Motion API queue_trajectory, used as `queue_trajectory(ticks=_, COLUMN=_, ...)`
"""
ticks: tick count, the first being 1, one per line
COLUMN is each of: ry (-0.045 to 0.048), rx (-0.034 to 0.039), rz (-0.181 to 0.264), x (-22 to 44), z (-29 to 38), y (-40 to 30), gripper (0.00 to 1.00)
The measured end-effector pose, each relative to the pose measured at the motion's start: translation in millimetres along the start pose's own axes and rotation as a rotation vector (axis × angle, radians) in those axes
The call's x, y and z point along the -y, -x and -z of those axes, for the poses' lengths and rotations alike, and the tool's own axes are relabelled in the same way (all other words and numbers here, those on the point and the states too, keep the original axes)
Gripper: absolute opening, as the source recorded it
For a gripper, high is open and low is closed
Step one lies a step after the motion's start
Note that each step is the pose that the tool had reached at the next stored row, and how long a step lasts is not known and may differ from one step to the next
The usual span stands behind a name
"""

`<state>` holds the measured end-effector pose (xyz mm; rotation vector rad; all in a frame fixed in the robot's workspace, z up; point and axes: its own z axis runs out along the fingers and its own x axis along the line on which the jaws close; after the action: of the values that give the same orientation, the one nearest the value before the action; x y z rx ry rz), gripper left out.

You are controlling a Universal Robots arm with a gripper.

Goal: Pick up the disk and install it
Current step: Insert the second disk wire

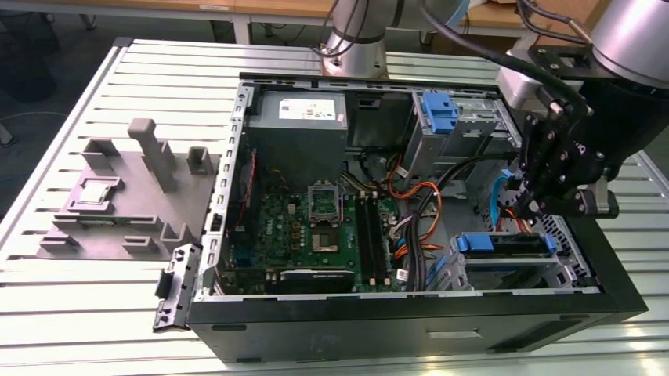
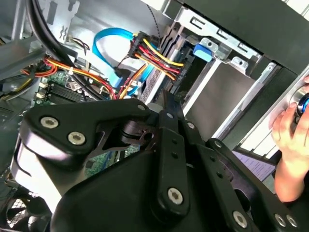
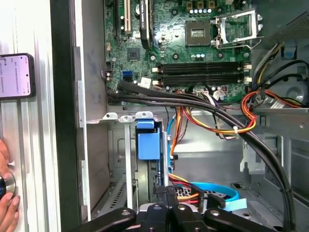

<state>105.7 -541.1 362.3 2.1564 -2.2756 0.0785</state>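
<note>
already the disk (image 1: 504, 244) sits in the drive bay at the front corner of the open computer case (image 1: 418, 329), its blue rail tab facing up. the gripper (image 1: 530, 205) hangs just above it, and i cannot tell how it is set or whether it grips anything. judging by its metal body, the disk looks stiff, fairly heavy and shock-sensitive; the blue rails along its edges seem the safest place to hold. a person's hand (image 2: 289, 145) rests beside the case.
</note>
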Motion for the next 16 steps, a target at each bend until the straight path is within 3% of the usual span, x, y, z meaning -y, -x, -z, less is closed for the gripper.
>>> queue_trajectory(ticks=6, ry=0.0, rx=-0.0003, rz=0.0, x=-0.3, z=11.1, y=9.6, gripper=0.1)
queue_trajectory(ticks=9, ry=-0.0003, rx=-0.0049, rz=0.0, x=-0.5, z=15.0, y=15.7, gripper=0.1)
queue_trajectory(ticks=16, ry=-0.0015, rx=-0.0445, rz=0.002, x=-1.2, z=17.4, y=31.1, gripper=0.1)
